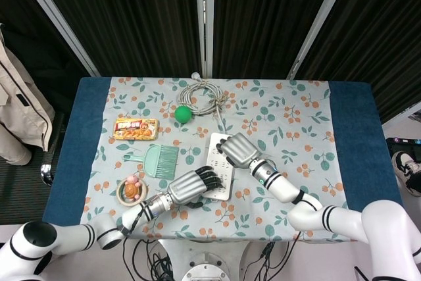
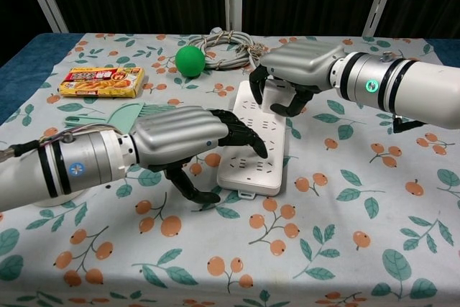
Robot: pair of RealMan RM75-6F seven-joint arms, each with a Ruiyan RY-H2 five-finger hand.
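A white power strip (image 1: 218, 160) (image 2: 259, 170) lies lengthwise in the middle of the floral tablecloth. My left hand (image 1: 187, 187) (image 2: 176, 141) holds its near end, with dark fingers laid across the top and the thumb curled in at the strip's left side. My right hand (image 1: 240, 151) (image 2: 298, 70) is over the far end, fingers curled around a white plug block (image 2: 277, 95) that stands on the strip. The plug's underside is hidden by the fingers.
A green ball (image 1: 182, 113) (image 2: 190, 60) and a coiled grey cable (image 1: 202, 97) (image 2: 226, 41) lie behind the strip. To the left are a yellow snack box (image 1: 135, 127) (image 2: 100, 81), a mint-green brush (image 1: 158, 160) (image 2: 118, 115) and a small dish of toy food (image 1: 130, 190).
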